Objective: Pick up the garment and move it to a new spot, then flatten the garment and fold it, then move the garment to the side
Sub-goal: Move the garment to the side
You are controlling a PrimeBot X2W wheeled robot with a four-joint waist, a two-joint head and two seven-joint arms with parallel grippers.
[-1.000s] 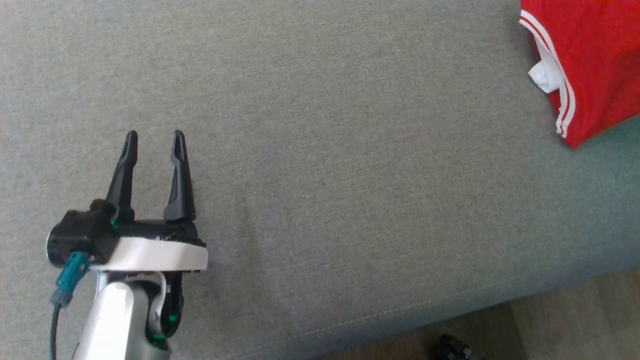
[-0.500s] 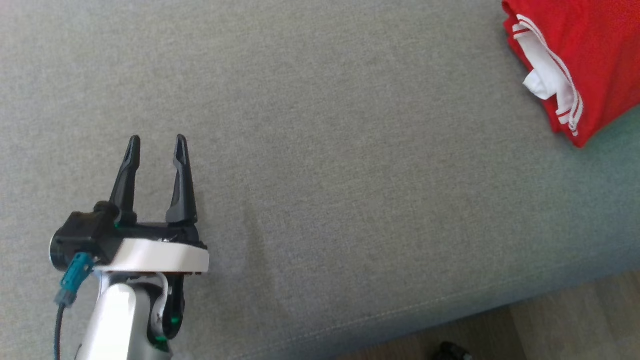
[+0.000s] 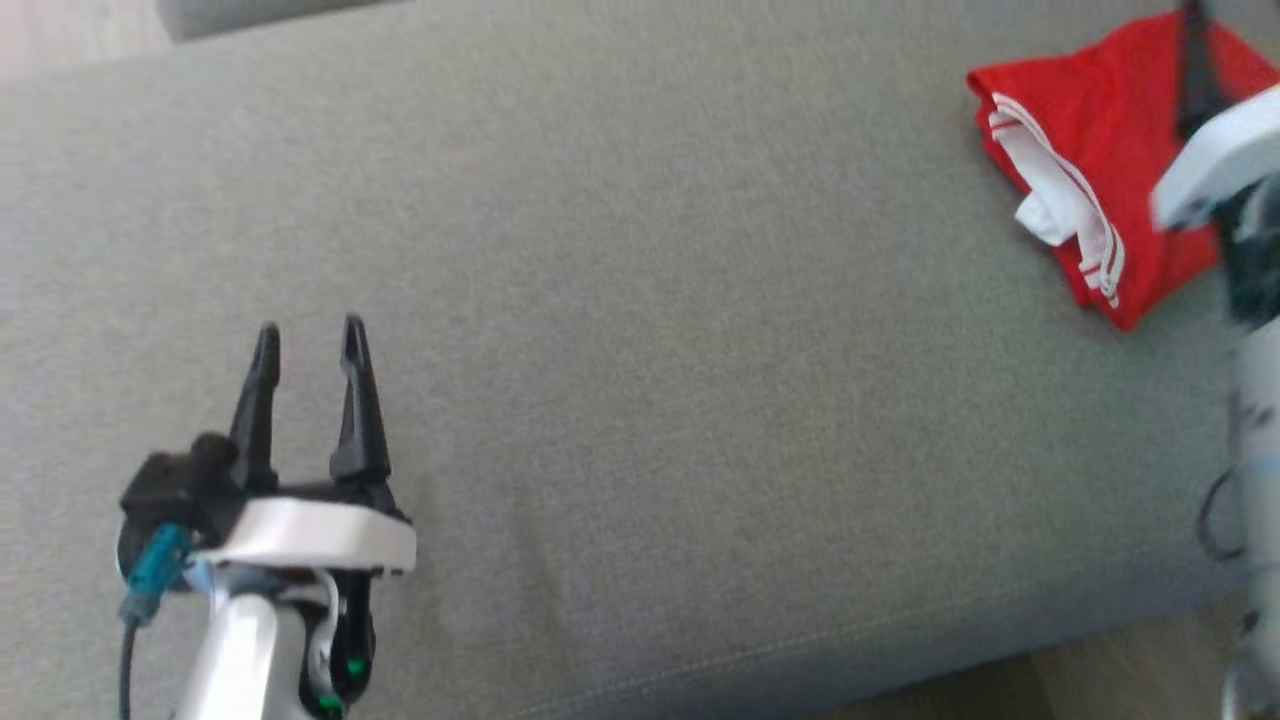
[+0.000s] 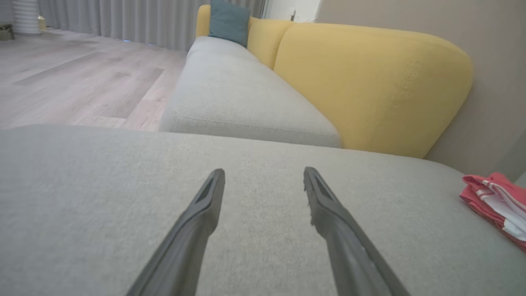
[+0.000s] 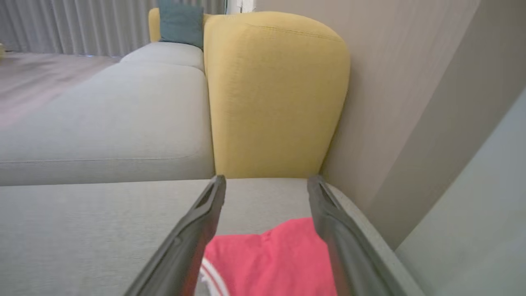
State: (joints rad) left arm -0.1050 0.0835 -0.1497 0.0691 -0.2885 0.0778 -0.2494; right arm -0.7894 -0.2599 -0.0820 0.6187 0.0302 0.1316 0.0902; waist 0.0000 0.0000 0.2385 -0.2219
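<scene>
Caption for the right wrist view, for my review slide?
Right gripper, jaws open, above the red garment on the grey cushion; yellow backrest behind.

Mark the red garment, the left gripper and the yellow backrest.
red garment point(image 3: 1110, 120): head view, red cloth beside white trim.
left gripper point(image 3: 310, 328): head view, midway between fingertips.
yellow backrest point(image 4: 370, 86): left wrist view, front face.

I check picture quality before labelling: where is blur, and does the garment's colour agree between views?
Head view: the right arm is smeared by motion blur, the garment is saturated red. Left wrist view: the garment looks paler, pinkish, at the frame's edge. Right wrist view: the jaws are soft near the lens, the garment is a washed-out pink.
</scene>
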